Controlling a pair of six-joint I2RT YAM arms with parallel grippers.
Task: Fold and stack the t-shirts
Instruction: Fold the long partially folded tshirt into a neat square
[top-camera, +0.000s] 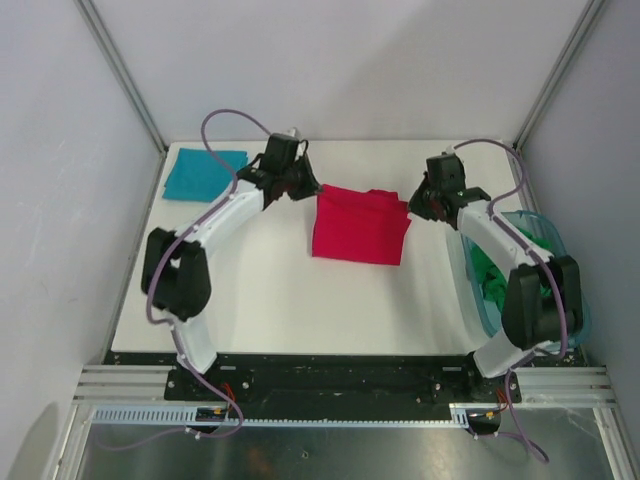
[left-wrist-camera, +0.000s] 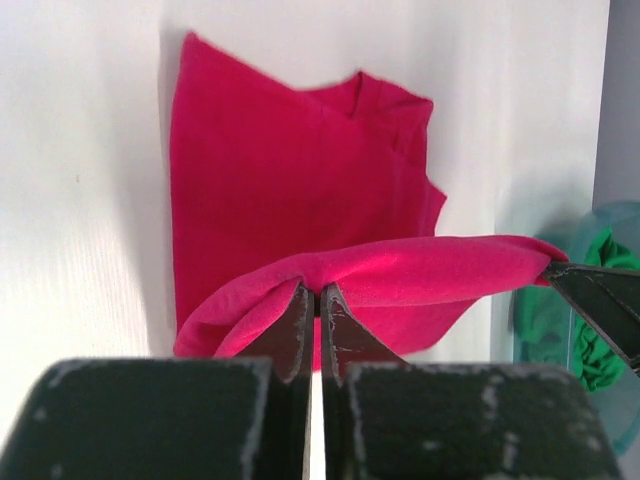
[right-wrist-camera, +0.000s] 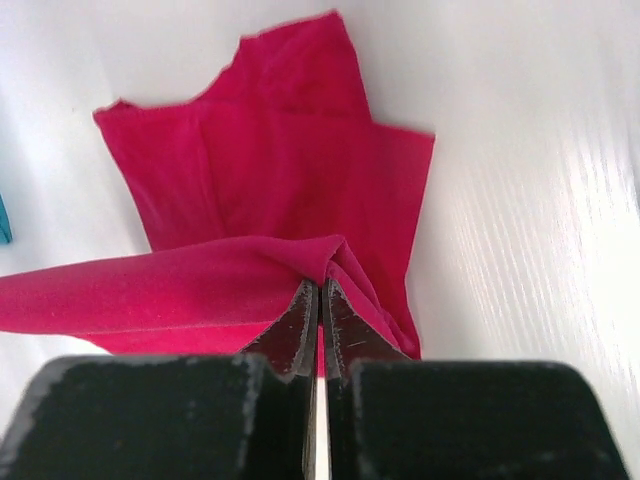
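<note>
The crimson-red t-shirt (top-camera: 357, 225) lies partly folded in the middle of the white table. My left gripper (top-camera: 305, 185) is shut on its far left corner, and the pinched edge (left-wrist-camera: 380, 272) is lifted off the table. My right gripper (top-camera: 414, 205) is shut on its far right corner, with the red cloth (right-wrist-camera: 200, 290) stretched taut between the two grippers. The teal-blue t-shirt (top-camera: 203, 173) lies folded at the far left corner. The bright green t-shirt (top-camera: 495, 280) sits crumpled in the tub, also in the left wrist view (left-wrist-camera: 585, 330).
The see-through blue-green plastic tub (top-camera: 560, 250) stands at the table's right edge, under my right arm. Grey walls and metal posts enclose the table on three sides. The arm bases are bolted along the near edge.
</note>
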